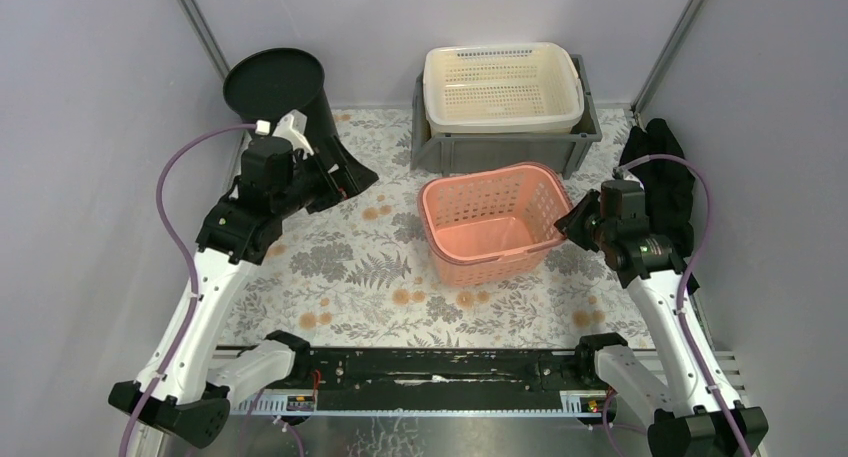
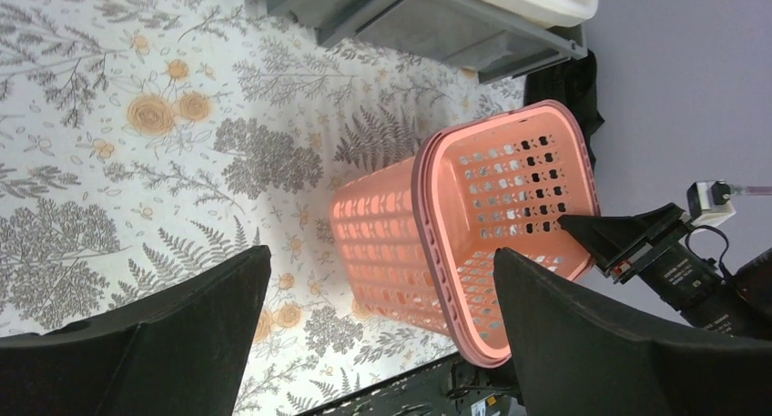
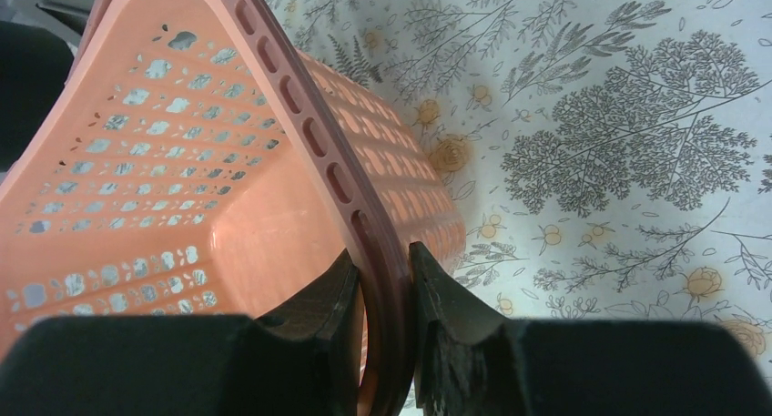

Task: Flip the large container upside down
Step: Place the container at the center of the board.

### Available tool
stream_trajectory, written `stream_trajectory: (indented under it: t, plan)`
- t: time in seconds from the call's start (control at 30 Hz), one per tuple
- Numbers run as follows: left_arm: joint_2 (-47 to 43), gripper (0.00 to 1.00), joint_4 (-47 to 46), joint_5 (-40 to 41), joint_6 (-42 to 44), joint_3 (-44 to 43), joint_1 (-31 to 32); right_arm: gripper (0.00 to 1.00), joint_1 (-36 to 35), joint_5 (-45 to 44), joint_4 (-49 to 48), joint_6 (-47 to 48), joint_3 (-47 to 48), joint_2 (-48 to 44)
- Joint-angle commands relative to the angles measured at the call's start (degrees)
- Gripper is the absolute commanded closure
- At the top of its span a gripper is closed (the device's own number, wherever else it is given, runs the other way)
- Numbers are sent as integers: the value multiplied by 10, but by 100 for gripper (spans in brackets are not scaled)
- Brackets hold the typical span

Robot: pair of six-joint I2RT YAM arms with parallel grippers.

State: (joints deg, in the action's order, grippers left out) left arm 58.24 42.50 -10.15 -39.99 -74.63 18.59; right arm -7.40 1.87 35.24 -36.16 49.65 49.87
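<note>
A pink perforated basket (image 1: 490, 222) sits mid-table, open side up and tilted, with its right side raised. My right gripper (image 1: 574, 223) is shut on the basket's right rim. In the right wrist view the two fingers pinch the rim (image 3: 382, 270), one inside and one outside the basket (image 3: 164, 161). My left gripper (image 1: 345, 177) is open and empty, left of the basket and apart from it. In the left wrist view its fingers frame the basket (image 2: 473, 207) from a distance, with the gripper's middle over the table (image 2: 382, 325).
A black round bin (image 1: 278, 89) stands at the back left, just behind my left gripper. A cream basket (image 1: 502, 85) sits in a grey crate (image 1: 500, 149) behind the pink basket. A black cloth (image 1: 662, 162) lies at the right edge. The floral table (image 1: 340, 267) is bare in front.
</note>
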Motion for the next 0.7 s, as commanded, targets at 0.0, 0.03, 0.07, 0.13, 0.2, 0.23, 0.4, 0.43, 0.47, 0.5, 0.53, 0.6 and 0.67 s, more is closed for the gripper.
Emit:
stream_trajectory:
  t: [0.0,0.03,0.07,0.13,0.2,0.23,0.4,0.43,0.47,0.5,0.53,0.6,0.67]
  plan:
    - [-9,0,-33,-16,-5,25,-3,100,-9,-36,-71,-21,-4,-8]
    - [-12,0,-34,-17,-6,32,-3,100,-11,-40,-77,-23,-7,-5]
    - [-15,0,-35,-17,-8,39,-2,100,-13,-42,-85,-25,-10,-1]
    - [-22,0,-36,-16,-10,51,-2,100,-19,-46,-105,-30,-15,9]
    - [-28,0,-37,-15,-11,63,-1,100,-31,-53,-118,-35,-16,24]
    - [-31,0,-37,-13,-11,68,-1,100,-38,-59,-124,-37,-15,32]
    - [-41,0,-46,-10,-12,93,1,100,-81,-90,-148,-44,0,81]
    - [-41,0,-47,-11,-12,97,2,100,-88,-96,-151,-47,3,91]
    - [-40,0,-49,-12,-12,100,1,100,-94,-101,-154,-50,5,98]
    - [-40,0,-51,-13,-12,104,1,100,-100,-106,-155,-54,6,103]
    - [-40,0,-52,-13,-12,107,1,100,-105,-114,-154,-57,7,108]
    - [-40,0,-55,-13,-11,112,1,100,-115,-134,-143,-68,12,120]
    - [-39,0,-62,-13,-11,117,2,100,-128,-151,-134,-77,21,133]
